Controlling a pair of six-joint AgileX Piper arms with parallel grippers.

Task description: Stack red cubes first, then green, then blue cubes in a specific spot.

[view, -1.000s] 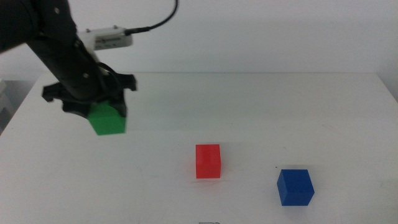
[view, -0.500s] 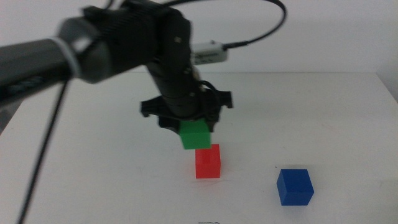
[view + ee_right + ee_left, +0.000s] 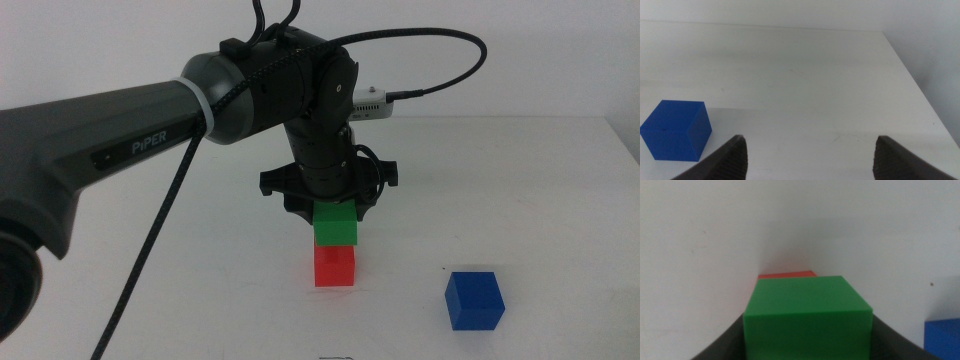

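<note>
The small matte bright-green cube (image 3: 335, 224) is being clamped by the left end effector (image 3: 333, 205), directly over the small matte red cube (image 3: 334, 266) on the white counter (image 3: 520, 180). The right end effector (image 3: 810, 152) is being held wide open and empty, near the deep-blue cube (image 3: 676, 130).

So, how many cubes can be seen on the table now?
3. The red cube sits on the table, the green cube is above it in the left gripper, and the blue cube stands apart.

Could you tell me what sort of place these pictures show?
Probably a robotics lab bench: a plain white table against a bare wall, a Piper arm whose left gripper holds a green cube over a red cube, and a blue cube nearby.
</note>
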